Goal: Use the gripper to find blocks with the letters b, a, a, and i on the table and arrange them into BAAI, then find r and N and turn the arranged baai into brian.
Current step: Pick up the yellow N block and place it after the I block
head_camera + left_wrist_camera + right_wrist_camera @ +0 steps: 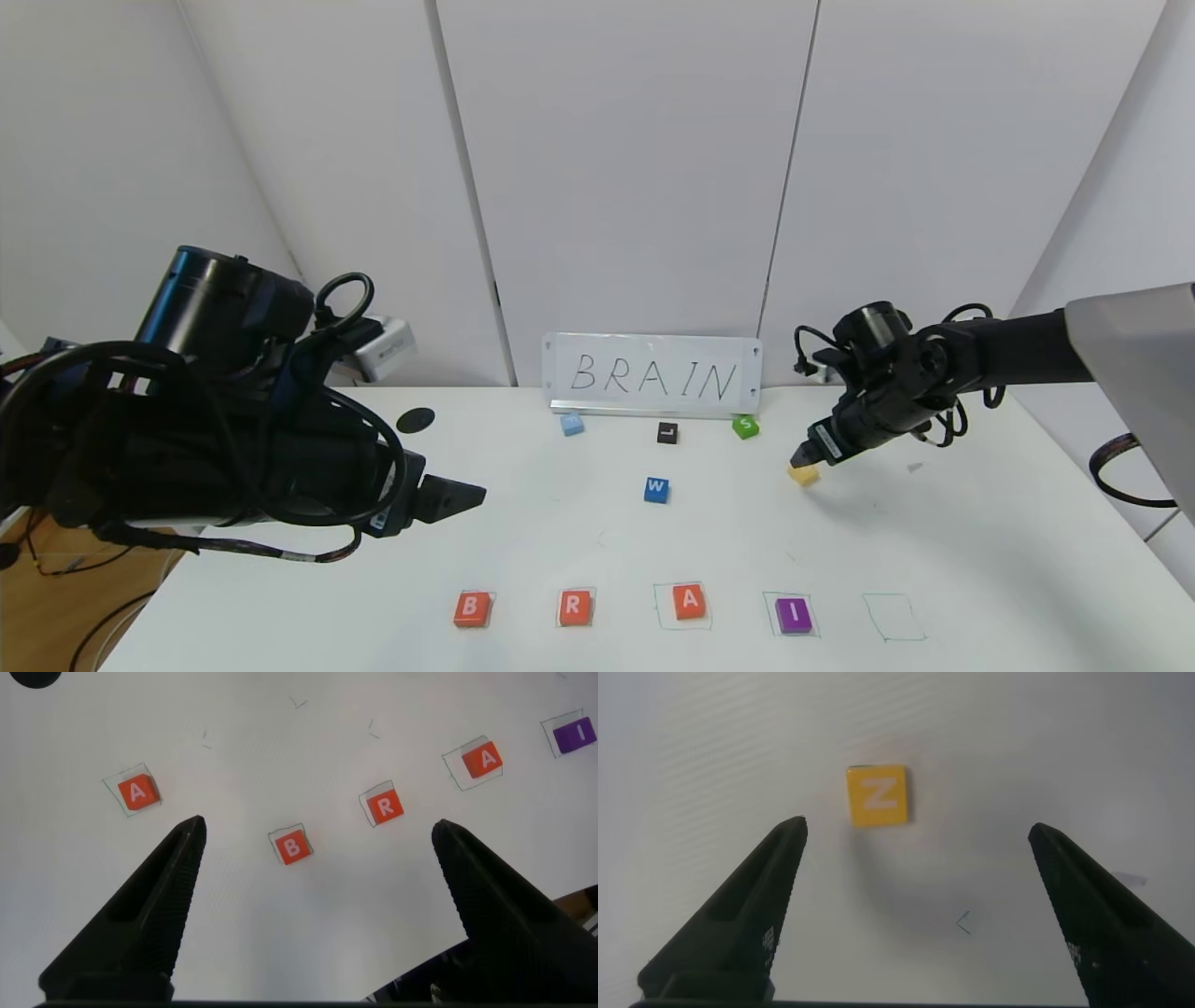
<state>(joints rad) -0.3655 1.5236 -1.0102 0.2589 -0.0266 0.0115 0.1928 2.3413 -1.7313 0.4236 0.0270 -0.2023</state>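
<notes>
Along the front of the table (pixel 597 541) lie an orange-red B block (pixel 471 609), the r block (pixel 575 607), an A block (pixel 689 601) and a purple I block (pixel 794 615). The left wrist view shows B (pixel 292 847), r (pixel 384 806), A (pixel 484 761), I (pixel 573 735) and a second A (pixel 138 792) set apart beyond B. My left gripper (pixel 318 828) hangs open high above them, its tip (pixel 457 495) over the table's left part. The yellow N block (pixel 803 474) (pixel 877 794) lies at the right rear. My right gripper (pixel 803 457) (pixel 917 829) hovers open just above and beside it.
A "BRAIN" sign (pixel 653 375) stands at the back edge. Near it lie a light blue block (pixel 571 424), a black L block (pixel 667 432), a green S block (pixel 745 427) and a blue W block (pixel 656 489). An empty pen outline (pixel 893 617) sits right of I. A black hole (pixel 415 420) is at rear left.
</notes>
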